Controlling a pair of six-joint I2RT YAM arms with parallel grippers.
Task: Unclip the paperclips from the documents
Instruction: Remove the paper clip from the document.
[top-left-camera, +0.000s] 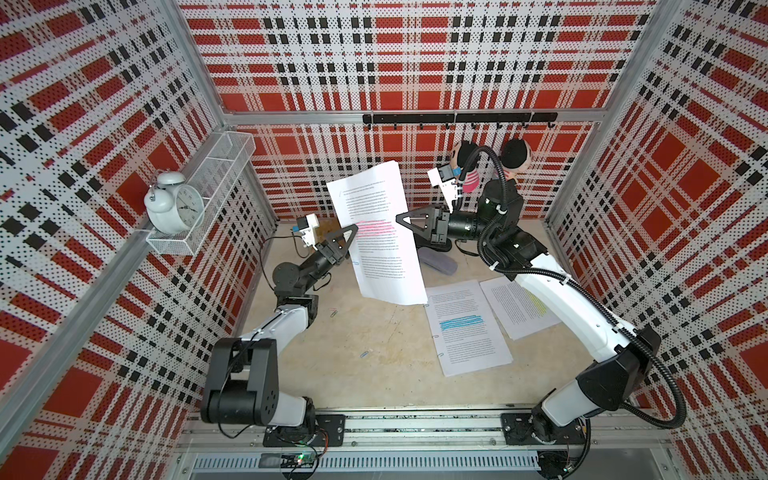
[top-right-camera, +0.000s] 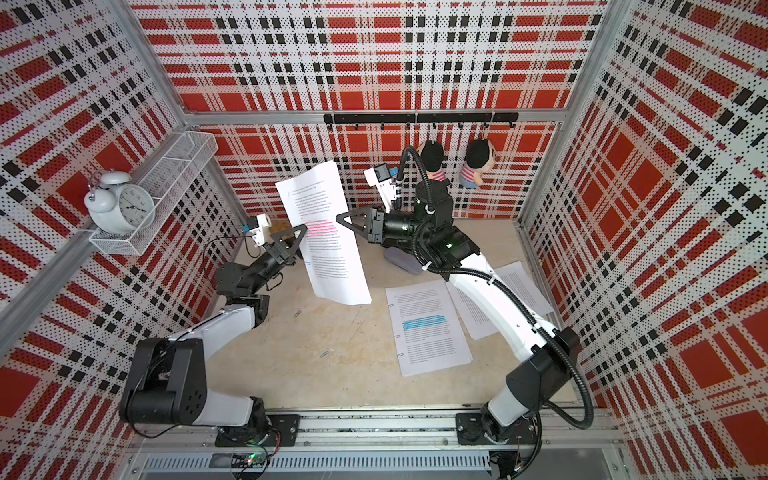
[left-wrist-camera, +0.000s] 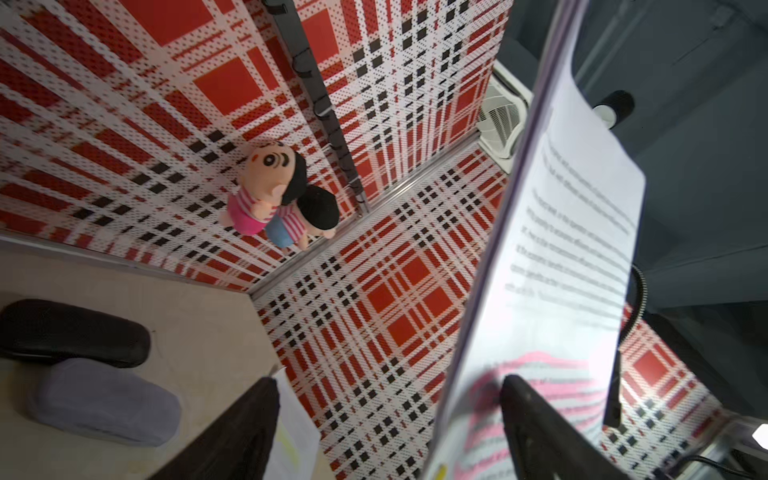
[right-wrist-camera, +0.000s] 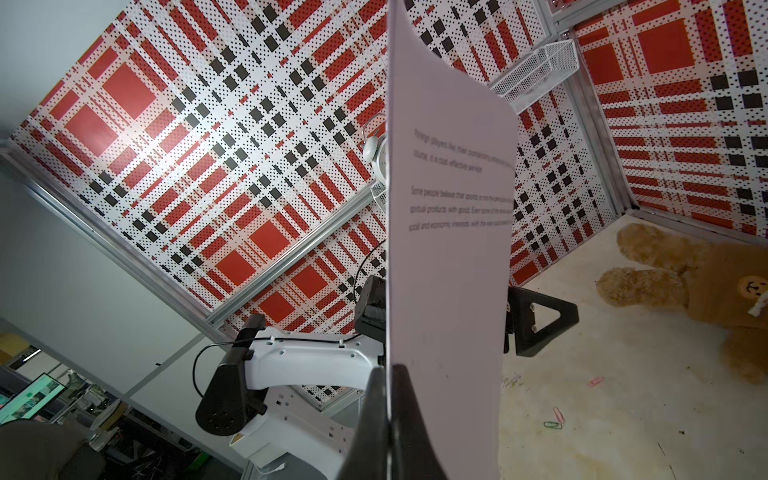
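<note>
The document with the pink band (top-left-camera: 374, 199) (top-right-camera: 328, 274) hangs upright in the air. My right gripper (top-left-camera: 400, 218) (top-right-camera: 338, 218) (right-wrist-camera: 389, 368) is shut on its right edge, and the sheet (right-wrist-camera: 449, 249) rises from between the closed fingers. My left gripper (top-left-camera: 353, 230) (top-right-camera: 303, 228) (left-wrist-camera: 388, 382) stands open at the opposite edge. That paper edge (left-wrist-camera: 573, 249) lies between its fingers, near one of them. A blue paperclip (top-left-camera: 355, 263) (top-right-camera: 308, 263) sits on that edge lower down. Flat on the table lie a document with a blue band (top-left-camera: 465, 328) (top-right-camera: 428, 328) and another with a yellow band (top-left-camera: 519, 307), partly under the right arm.
Loose paperclips lie on the table (top-left-camera: 333, 311) (top-left-camera: 364, 354) (right-wrist-camera: 558, 414). Small clips (top-right-camera: 397, 336) sit on the blue-band document's left edge. A dark pouch and grey cloth (top-left-camera: 440, 262) and a brown teddy bear (right-wrist-camera: 706, 282) lie at the back. A clock (top-left-camera: 174, 208) sits in a wall basket; plush dolls (top-right-camera: 478, 162) hang from hooks.
</note>
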